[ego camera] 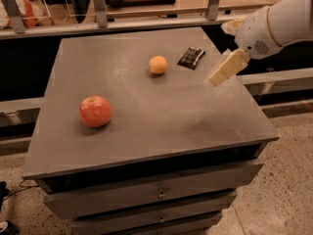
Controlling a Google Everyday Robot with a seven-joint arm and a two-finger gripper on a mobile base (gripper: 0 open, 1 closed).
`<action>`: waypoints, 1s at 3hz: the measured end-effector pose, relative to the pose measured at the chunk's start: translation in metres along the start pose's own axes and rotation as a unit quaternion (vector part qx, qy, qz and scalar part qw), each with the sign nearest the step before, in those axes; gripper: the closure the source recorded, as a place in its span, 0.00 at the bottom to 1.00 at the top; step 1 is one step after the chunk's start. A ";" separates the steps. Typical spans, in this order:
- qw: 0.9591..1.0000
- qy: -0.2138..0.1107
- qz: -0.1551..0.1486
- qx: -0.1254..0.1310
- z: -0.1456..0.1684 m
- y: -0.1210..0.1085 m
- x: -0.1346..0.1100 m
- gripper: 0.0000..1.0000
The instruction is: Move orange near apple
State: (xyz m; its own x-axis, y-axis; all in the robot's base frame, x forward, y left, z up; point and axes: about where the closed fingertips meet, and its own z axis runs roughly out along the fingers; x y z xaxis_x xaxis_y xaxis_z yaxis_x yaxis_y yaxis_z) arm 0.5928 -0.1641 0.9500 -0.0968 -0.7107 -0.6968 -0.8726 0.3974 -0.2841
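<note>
The small light orange (157, 64) lies on the grey table top (146, 106), toward the back and right of centre. The larger red-pink apple (95, 111) lies at the left, nearer the front. They are well apart. My gripper (218, 76) hangs from the white arm (274, 26) over the right part of the table, to the right of the orange and a little in front of it. It is above the surface and holds nothing that I can see.
A dark flat packet (190, 58) lies just right of the orange, between it and the gripper. The table is a cabinet with drawers (156, 195) below. A rail and shelf (146, 21) run behind it. Speckled floor lies at the right.
</note>
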 end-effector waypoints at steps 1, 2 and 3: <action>0.999 -0.030 -0.007 -0.027 0.028 0.006 -0.017 0.00; 0.996 -0.060 -0.014 -0.065 0.066 0.009 -0.034 0.00; 0.993 -0.075 -0.015 -0.092 0.104 0.005 -0.046 0.00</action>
State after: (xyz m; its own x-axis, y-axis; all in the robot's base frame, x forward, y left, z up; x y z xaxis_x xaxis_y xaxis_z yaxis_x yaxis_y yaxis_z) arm 0.6424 -0.0693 0.9122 -0.0087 -0.6216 -0.7833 -0.9481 0.2542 -0.1911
